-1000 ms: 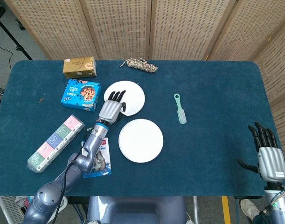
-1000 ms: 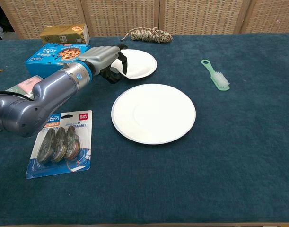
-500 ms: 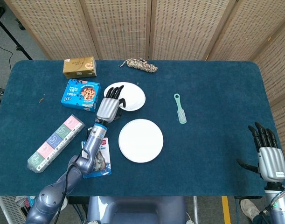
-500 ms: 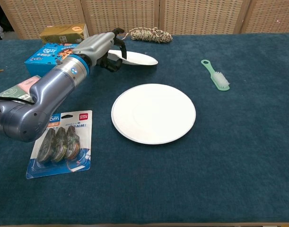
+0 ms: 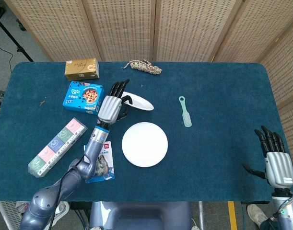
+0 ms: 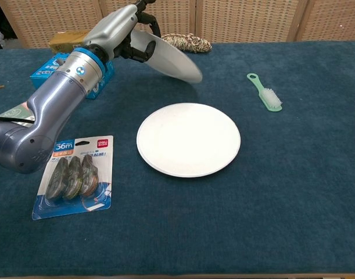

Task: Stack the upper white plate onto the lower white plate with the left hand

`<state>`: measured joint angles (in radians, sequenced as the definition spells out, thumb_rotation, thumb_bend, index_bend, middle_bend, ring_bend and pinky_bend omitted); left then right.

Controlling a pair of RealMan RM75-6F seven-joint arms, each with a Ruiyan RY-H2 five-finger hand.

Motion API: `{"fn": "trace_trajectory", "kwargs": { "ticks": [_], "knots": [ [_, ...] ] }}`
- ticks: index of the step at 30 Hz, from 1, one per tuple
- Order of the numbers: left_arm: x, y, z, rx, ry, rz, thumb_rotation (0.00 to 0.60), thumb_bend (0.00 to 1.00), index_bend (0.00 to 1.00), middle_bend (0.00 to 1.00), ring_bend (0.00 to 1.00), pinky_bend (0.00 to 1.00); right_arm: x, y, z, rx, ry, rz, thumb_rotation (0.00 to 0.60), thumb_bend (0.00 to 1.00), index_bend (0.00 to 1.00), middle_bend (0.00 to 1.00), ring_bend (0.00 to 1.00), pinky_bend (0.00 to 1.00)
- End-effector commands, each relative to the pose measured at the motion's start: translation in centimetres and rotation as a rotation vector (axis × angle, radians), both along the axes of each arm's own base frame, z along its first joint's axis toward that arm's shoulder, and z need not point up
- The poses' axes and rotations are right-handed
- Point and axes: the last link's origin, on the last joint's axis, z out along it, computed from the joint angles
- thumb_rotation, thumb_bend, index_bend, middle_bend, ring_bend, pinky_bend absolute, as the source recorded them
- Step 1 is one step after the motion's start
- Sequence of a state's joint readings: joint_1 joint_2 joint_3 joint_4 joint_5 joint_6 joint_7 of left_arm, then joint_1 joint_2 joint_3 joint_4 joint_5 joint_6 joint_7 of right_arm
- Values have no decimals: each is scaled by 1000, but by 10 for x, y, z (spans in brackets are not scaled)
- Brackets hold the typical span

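- Left hand (image 5: 111,106): gripped upper white plate (image 6: 165,56) at its rim, fingers on top, thumb beneath. Plate was off the table (image 5: 218,110), tilted, far edge dipping twd lower white plate (image 6: 189,139); the two apart, not overlapping in chest view.
- Lower plate: flat on cloth, nr table centre.
- Right hand (image 5: 276,162): at near-right corner, fingers spread, held nothing.
- Misc: green brush (image 5: 185,111) right of plates; cookie box (image 5: 83,97) and blister pack (image 6: 74,176) beside left arm.

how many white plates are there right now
2. One white plate is gripped at its edge by the left hand, lifted and tilted above the table. The other plate lies flat on the table in front. No others visible.
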<state>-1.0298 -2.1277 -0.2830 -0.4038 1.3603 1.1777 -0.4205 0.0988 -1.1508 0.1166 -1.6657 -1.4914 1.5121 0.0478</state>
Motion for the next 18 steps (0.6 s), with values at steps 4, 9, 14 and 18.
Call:
{"fn": "trace_trajectory", "kwargs": {
  "ticks": [4, 9, 14, 18],
  "knots": [
    [1, -17, 6, -5, -38, -80, 600, 540, 915, 0, 0, 0, 1, 0, 0, 1, 1, 2, 600, 0, 0, 0, 0, 0],
    [4, -31, 7, -23, -54, -121, 600, 540, 917, 0, 0, 0, 1, 0, 0, 1, -2, 3, 600, 0, 0, 0, 0, 0],
    [5, -46, 7, -54, -78, -152, 600, 540, 917, 0, 0, 0, 1, 1, 0, -3, 1, 4, 600, 0, 0, 0, 0, 0],
    [9, -62, 10, -98, -135, -187, 600, 540, 917, 0, 0, 0, 1, 0, 1, -4, -1, 3, 600, 0, 0, 0, 0, 0]
  ]
}}
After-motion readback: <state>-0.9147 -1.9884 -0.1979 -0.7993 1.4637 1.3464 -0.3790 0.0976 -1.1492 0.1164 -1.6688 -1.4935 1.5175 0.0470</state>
